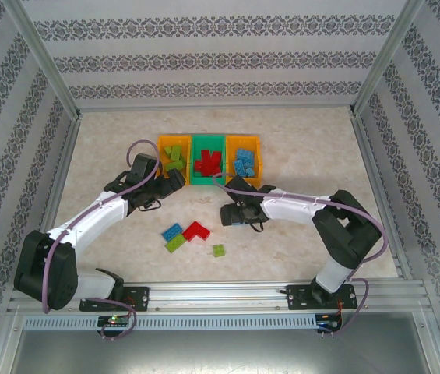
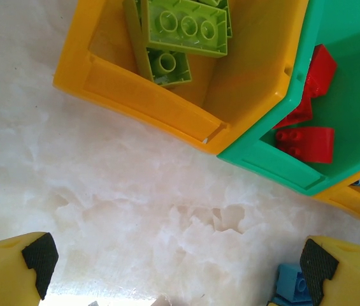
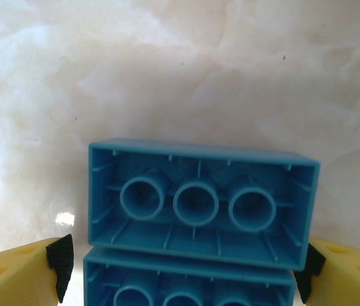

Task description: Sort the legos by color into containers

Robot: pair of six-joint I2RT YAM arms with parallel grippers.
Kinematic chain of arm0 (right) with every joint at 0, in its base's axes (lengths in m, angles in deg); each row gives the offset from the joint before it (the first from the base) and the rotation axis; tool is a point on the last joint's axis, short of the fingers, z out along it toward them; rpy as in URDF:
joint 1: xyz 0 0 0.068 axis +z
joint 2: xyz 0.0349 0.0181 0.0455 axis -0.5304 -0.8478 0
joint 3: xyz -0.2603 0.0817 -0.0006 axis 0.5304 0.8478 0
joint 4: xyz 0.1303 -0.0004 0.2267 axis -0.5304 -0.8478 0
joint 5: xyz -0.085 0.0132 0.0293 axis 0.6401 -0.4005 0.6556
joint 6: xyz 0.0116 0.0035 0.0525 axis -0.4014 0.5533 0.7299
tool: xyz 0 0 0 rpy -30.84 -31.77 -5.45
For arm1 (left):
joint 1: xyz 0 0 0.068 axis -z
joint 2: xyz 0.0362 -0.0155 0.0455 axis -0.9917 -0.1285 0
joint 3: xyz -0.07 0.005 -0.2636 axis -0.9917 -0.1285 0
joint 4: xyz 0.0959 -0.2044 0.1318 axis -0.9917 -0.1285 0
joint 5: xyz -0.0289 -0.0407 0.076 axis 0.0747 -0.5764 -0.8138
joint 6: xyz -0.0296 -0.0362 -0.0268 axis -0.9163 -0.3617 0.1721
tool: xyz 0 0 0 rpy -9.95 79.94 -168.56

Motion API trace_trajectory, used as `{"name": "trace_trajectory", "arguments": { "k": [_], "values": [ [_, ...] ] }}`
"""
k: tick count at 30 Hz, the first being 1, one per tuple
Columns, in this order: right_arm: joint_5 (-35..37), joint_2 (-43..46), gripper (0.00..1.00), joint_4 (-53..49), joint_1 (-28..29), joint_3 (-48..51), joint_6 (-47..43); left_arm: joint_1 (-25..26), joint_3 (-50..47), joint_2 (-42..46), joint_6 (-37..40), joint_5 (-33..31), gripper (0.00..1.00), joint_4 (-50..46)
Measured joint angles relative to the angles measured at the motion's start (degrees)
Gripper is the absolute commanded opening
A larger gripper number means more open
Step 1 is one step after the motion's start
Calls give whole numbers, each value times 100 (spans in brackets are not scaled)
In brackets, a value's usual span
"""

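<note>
Marbled tabletop [image 1: 305,156]: containers [image 1: 206,184], upper centre, hold colour-sorted legos [image 1: 205,164]; four bricks [image 1: 196,231] lie unsorted, centre. Left gripper [image 2: 176,261] fingers apart, empty. Right gripper [image 3: 180,277] straddles blue bricks [image 3: 199,204]; clamping indeterminate.

Top cam high, near edge, downward; wrist cams close over table [image 1: 297,156]; bins [image 1: 206,183] shared top/left.

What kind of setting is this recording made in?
Probably a lab test cell, not a home: patterned walls box in a marble-look tabletop, with robot arms bolted to an aluminium rail.
</note>
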Motion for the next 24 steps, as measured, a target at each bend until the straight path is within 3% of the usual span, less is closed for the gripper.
{"name": "trace_trajectory", "arguments": {
  "k": [12,20,24],
  "values": [
    [247,20,67,-87,103,55,188,0,-79,101,0,-2,99,-7],
    [254,719,62,-503,90,219,162,0,-140,149,0,-20,99,-7],
    [188,1239,61,-629,-208,81,-11,0,-151,149,0,-20,99,-11]
  ]
}}
